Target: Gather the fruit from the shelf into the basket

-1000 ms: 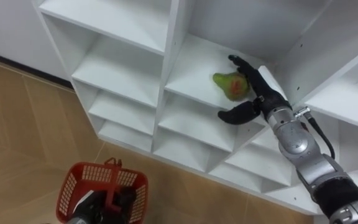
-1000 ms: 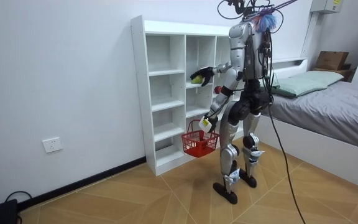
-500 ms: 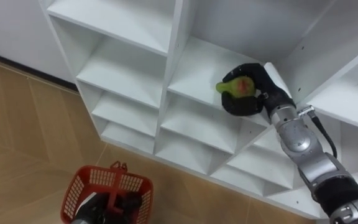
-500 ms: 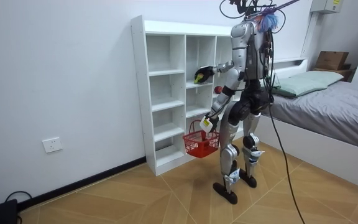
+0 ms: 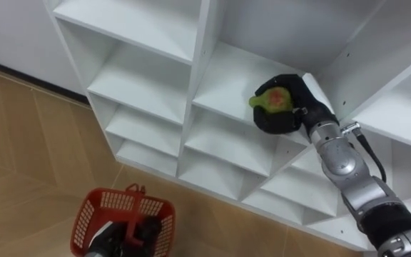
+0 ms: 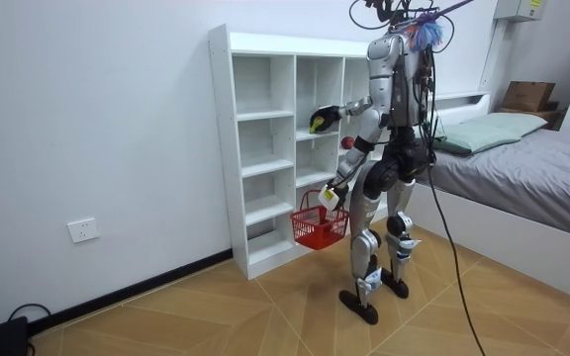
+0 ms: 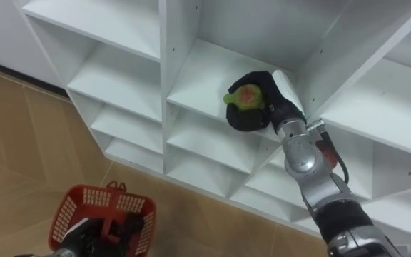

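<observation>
1. The right hand (image 5: 291, 111) has its fingers clamped round the pear (image 5: 271, 100), enclosed in their curl inside the closet (image 5: 220, 78). Not yet done: the drop into the red basket (image 5: 91, 218) hanging from the left hand's (image 5: 128, 235) curled fingers.
2. The pear's long axis lies roughly level, its narrow end poking past the fingertips leftward.

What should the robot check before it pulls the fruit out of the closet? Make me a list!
1. The right hand is curled round the fruit: ok.
2. The fruit is lifted off the closet shelf: cannot tell.
3. The left hand holds the basket by its handle: ok.
4. The basket is under the fruit: not ok, it hangs lower, to the left.
5. The way out of the compartment is free: ok.
</observation>
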